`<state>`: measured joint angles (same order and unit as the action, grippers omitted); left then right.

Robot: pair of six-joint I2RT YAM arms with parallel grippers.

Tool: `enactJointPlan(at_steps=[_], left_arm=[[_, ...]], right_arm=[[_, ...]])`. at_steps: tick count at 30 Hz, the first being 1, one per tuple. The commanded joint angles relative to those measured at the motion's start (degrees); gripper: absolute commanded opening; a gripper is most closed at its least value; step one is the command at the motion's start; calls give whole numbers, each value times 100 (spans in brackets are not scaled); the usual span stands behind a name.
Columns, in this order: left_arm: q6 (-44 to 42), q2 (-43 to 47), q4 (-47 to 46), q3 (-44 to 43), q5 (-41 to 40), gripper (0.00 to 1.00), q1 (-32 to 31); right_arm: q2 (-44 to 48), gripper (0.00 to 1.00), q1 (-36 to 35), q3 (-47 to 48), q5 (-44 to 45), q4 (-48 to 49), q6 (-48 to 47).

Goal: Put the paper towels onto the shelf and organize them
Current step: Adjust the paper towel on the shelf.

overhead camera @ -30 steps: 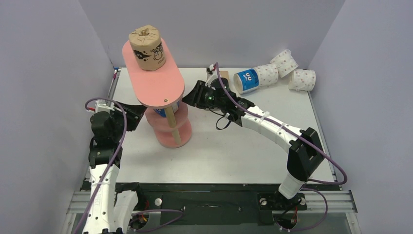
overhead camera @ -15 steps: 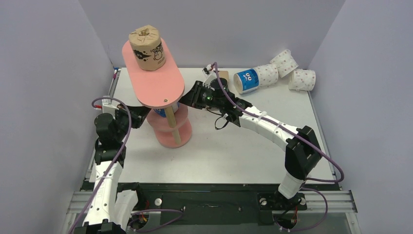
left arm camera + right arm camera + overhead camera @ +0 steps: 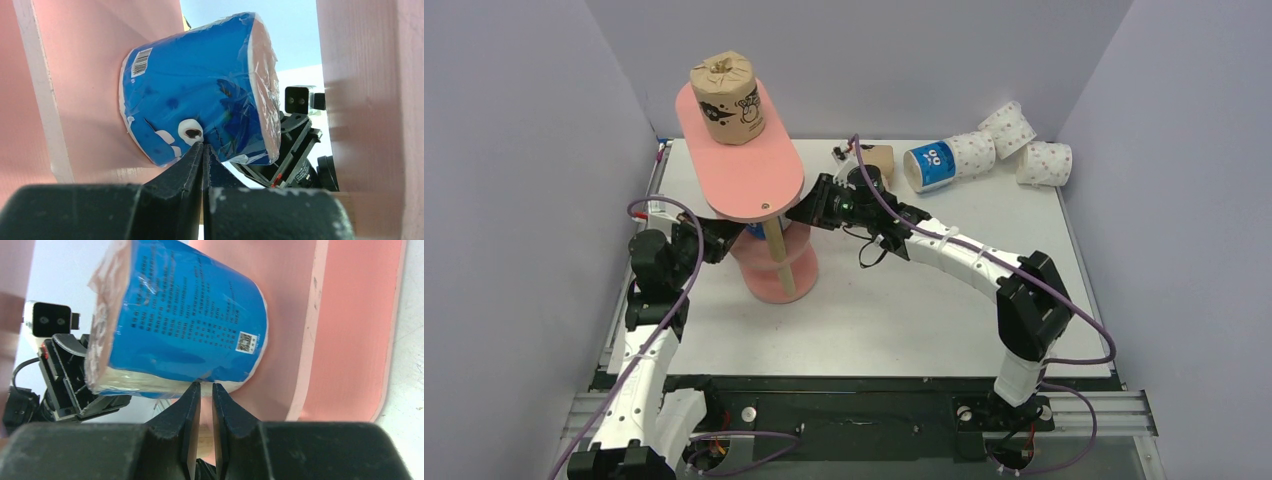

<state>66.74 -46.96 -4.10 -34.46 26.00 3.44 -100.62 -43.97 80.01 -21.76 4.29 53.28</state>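
The pink shelf stands at the table's left. A brown roll stands on its top board. A blue roll stands on end on the middle tier, mostly hidden under the top board. My left gripper is shut, its tips against the blue roll from the left. My right gripper is all but shut and empty, its tips against the same roll from the right. Each wrist view shows the other gripper behind the roll.
Loose on the far right of the table lie a brown roll, a blue roll and three white pink-dotted rolls. Walls close in the left, back and right. The shelf's wooden post faces front.
My left gripper has moved right, in to the shelf's middle tier. My right gripper has moved left under the top board. Both now meet the blue roll.
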Motion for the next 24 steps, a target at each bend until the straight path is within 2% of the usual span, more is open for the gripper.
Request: enactJointPlan(at_steps=[1, 24], left_arm=[[-153, -77, -266, -52, -34, 0, -22], [-237, -849, -479, -262, -340, 0, 3]], right_arm=[[-151, 12, -58, 267, -91, 289, 38], [-1057, 13, 0, 1388, -229, 169, 169]])
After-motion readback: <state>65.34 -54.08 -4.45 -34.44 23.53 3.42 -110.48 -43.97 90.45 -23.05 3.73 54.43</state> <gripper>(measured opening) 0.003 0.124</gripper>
